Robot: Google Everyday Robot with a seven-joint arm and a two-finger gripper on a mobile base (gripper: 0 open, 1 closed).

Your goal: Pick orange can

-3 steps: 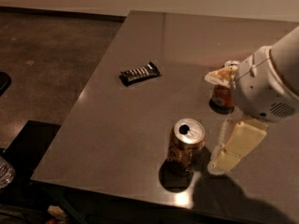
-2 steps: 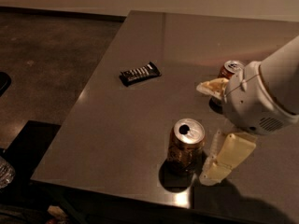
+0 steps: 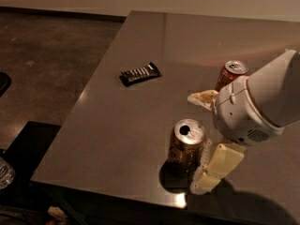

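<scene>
The orange can (image 3: 185,146) stands upright near the table's front edge, with a golden-brown body and a silver top that has an open hole. My gripper (image 3: 194,143) comes in from the right at the can's height and is open. One cream finger (image 3: 202,99) lies behind the can. The other finger (image 3: 216,167) sits close against the can's right front side. The can's right side lies between the two fingers. My white wrist housing (image 3: 255,108) is just right of the can.
A redder orange can (image 3: 231,74) stands behind my wrist, farther back on the grey table (image 3: 140,125). A dark wrapped candy bar (image 3: 139,74) lies at the left middle. The table's front edge runs just below the can. A clear bottle (image 3: 4,172) sits on the floor at the lower left.
My gripper and wrist have moved left toward the orange can, so its fingers now flank the can's right side. The top of the redder can behind is now uncovered. The cans and candy bar have not moved.
</scene>
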